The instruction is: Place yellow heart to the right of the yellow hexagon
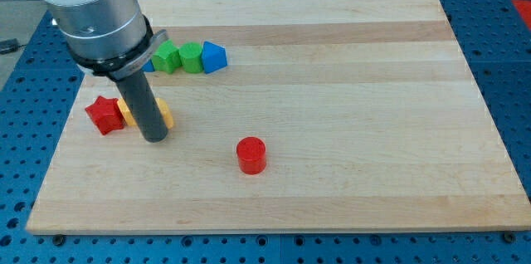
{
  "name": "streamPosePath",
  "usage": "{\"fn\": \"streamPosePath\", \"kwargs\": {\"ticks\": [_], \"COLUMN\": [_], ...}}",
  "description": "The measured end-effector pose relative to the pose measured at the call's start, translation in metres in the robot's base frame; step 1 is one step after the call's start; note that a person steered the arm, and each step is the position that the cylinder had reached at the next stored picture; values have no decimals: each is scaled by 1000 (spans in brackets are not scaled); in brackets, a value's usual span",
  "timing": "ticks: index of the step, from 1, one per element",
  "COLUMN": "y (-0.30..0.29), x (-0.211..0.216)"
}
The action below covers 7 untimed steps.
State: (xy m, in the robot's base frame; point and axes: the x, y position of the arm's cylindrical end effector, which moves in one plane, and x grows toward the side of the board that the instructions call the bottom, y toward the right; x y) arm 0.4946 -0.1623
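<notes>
Two yellow blocks sit at the view's left, both mostly hidden by the rod, so I cannot tell which is the heart and which the hexagon. One yellow block point(126, 114) shows left of the rod, touching the red star point(104, 114). The other yellow block point(165, 115) shows right of the rod. My tip point(155, 139) rests on the board just below and between them, right up against both.
A red cylinder point(251, 154) stands right of and below my tip. Near the view's top a green block point(168, 56), a second green block point(192, 56) and a blue block point(214, 56) form a row. The wooden board point(348, 90) ends in blue surround.
</notes>
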Motion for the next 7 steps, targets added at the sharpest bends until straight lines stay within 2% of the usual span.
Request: {"fn": "streamPosePath", "kwargs": {"ticks": [3,5,6,7], "y": [12,18,56,55], "x": [-25,-25,-30,-66]}}
